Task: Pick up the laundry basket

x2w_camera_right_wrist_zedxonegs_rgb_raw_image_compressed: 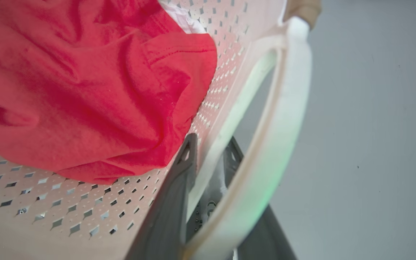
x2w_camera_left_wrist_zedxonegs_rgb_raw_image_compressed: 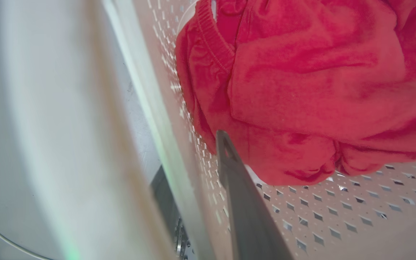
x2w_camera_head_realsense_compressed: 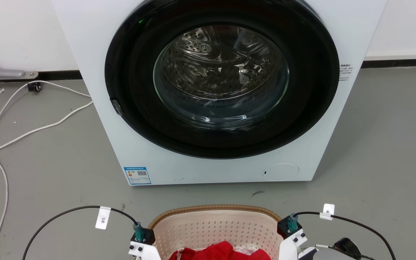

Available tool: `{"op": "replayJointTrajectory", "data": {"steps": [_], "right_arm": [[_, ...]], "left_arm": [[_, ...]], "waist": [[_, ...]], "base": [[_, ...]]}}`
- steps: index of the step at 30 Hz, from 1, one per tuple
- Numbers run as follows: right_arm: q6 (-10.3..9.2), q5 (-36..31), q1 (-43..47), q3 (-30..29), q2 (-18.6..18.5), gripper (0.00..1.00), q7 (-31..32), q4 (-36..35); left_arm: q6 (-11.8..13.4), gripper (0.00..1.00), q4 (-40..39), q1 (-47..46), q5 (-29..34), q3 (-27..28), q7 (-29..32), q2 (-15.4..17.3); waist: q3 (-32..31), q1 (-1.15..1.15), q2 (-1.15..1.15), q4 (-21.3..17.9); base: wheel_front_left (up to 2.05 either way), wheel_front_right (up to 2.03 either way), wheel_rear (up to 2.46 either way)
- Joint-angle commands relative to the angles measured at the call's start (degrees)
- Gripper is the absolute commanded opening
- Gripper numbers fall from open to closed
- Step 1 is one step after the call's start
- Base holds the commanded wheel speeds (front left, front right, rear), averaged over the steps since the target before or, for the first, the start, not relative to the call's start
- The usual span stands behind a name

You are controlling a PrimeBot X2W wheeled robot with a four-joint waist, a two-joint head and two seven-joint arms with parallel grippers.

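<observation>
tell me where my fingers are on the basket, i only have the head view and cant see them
Observer: The left gripper straddles the basket wall, one finger inside and one outside.
Operator: and the right
Observer: The right gripper straddles its wall too; the outer finger shows through the opening of the white handle.
Operator: anything near the inner fingers
Observer: The red garment sits right by both inner fingertips; I cannot tell if it touches them.
</observation>
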Motion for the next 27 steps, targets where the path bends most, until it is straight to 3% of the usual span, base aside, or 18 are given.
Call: {"op": "replayJointTrajectory", "data": {"steps": [1,27], "right_arm": [[0.2,-0.07,-0.81,0.49,0.7,0.0,-0.29,-0.39],[0.2,-0.56,-0.49,0.5,0.67,0.0,-0.45,-0.71]], "left_arm": [[-1.02,0.0,-0.81,-0.94,0.18,-0.36,-0.28,-0.82],[-1.02,0.0,-0.84,-0.61,0.34,-0.55,-0.55,-0.77]], "waist": [[0.0,0.0,0.0,0.0],[-0.43,0.0,0.0,0.03]], "base": [[0.0,0.0,0.0],[0.0,0.0,0.0]]}}
